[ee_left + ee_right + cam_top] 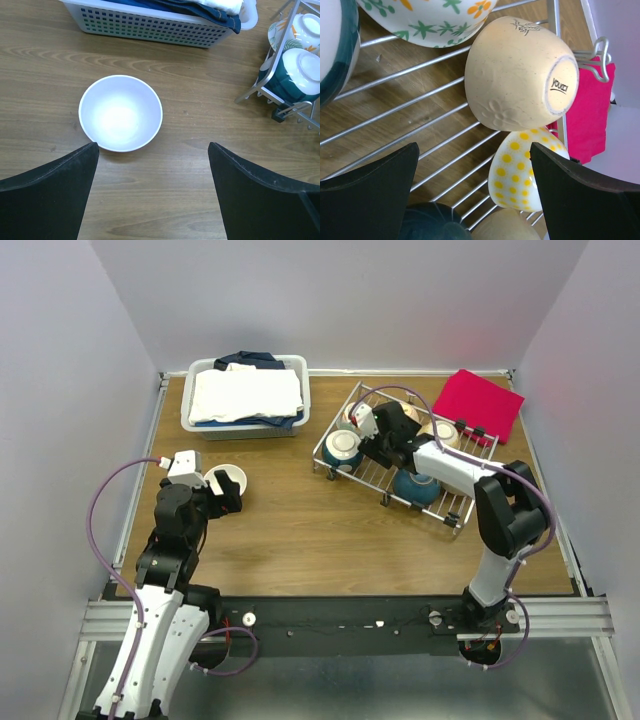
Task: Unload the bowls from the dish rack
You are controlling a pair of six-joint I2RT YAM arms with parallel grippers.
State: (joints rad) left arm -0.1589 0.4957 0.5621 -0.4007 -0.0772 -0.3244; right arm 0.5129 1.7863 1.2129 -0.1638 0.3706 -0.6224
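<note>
A wooden table point(300, 530) is seen from above. A white bin point(240, 428) of folded cloth point(245, 392) is set at its far left. The dish rack point(365, 475) is placed at an angle on the right half of the table, and a red cloth point(478, 403) is laid just beyond it.

The right arm is stretched over the rack. In its wrist view the right gripper point(474, 147) is held with its fingers spread wide and nothing between them. A cream bowl point(520, 75) is tipped on its side on the wires just ahead of the fingers, with its base turned to the camera. A yellow-spotted bowl point(517, 175) is wedged against it, and a floral bowl point(435, 20) is seen beside it.

A teal bowl point(342, 448) is turned upside down at the rack's left end, and a second teal bowl point(415, 487) is set near its front edge. How many more bowls are hidden under the arm cannot be told from above.

One white bowl point(120, 113) is stood upright on the table, well apart from the rack. The left gripper point(152, 145) is held well above the table, with its fingers wide apart and gripping nothing.
</note>
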